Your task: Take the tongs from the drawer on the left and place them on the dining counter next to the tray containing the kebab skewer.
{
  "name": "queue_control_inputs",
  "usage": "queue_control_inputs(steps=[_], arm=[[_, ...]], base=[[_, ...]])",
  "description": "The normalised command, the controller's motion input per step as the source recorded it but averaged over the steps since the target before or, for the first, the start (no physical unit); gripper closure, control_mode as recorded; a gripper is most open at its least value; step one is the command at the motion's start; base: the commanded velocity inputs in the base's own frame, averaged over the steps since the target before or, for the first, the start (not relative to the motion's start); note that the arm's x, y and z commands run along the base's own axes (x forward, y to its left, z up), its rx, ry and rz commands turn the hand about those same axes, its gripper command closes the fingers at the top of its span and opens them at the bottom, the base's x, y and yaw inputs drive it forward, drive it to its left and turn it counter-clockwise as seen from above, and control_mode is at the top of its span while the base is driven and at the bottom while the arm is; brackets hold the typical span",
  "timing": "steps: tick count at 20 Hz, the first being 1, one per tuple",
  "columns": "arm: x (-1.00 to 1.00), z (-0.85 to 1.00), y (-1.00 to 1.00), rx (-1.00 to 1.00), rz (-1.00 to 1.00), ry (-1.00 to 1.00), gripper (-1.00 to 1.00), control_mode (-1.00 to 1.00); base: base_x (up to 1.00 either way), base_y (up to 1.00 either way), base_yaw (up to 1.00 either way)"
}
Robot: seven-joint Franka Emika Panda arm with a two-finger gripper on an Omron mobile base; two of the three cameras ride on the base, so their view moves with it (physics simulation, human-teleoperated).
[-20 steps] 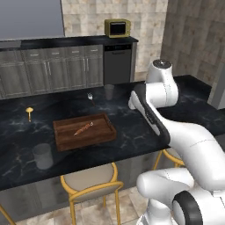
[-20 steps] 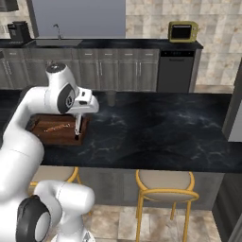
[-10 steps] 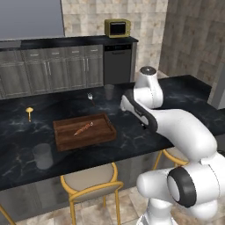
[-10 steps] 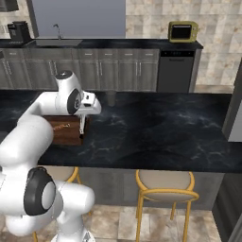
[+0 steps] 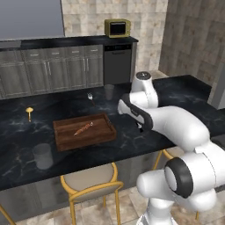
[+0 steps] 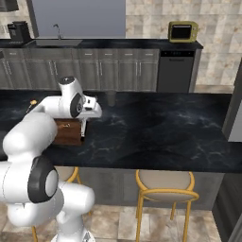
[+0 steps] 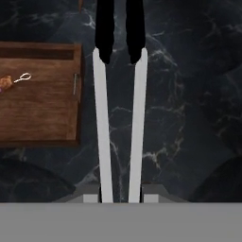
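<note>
The tongs [image 7: 103, 123] reach away from my gripper [image 7: 121, 194] in the hand view as two pale silvery arms with black ends, and the gripper is shut on them. They hang over the black, white-veined dining counter [image 7: 189, 118], just right of the brown wooden tray [image 7: 42, 108]. The kebab skewer [image 7: 7, 81] lies in that tray. From the left base view, the gripper [image 5: 139, 124] points down at the dining counter [image 5: 26, 136], right of the tray [image 5: 99, 136] with the skewer [image 5: 82, 128]. The right base view has the gripper [image 6: 84, 125] beside the tray [image 6: 66, 133]. The drawer is out of view.
A grey cup [image 5: 42, 155] stands near the front left edge, a glass [image 5: 109, 91] and a small stemmed glass [image 5: 90, 96] at the far edge, and a yellow item [image 5: 29, 110] at the left. Yellow-framed stools [image 5: 90, 182] sit under the overhang. Grey cabinets [image 6: 118, 73] line the back wall.
The arm has swung left and lowered the hand with the tongs toward the counter beside the tray's right end.
</note>
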Motion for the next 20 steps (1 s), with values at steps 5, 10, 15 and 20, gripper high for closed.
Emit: queue_control_inputs(steps=[5, 10, 15, 20], arm=[[0.27, -0.23, 0.0, 0.0, 0.0, 0.02, 1.0, -1.0], [0.26, -0.24, 0.01, 0.0, 0.0, 0.0, 1.0, -1.0], [0.13, -0.24, 0.08, 0.0, 0.0, 0.03, 1.0, -1.0], [0.11, -0.19, 0.09, 0.0, 0.0, 0.05, 1.0, -1.0]], base=[[0.0, 0.0, 0.0], [0.0, 0.0, 0.0], [0.0, 0.0, 0.0], [0.0, 0.0, 0.0]])
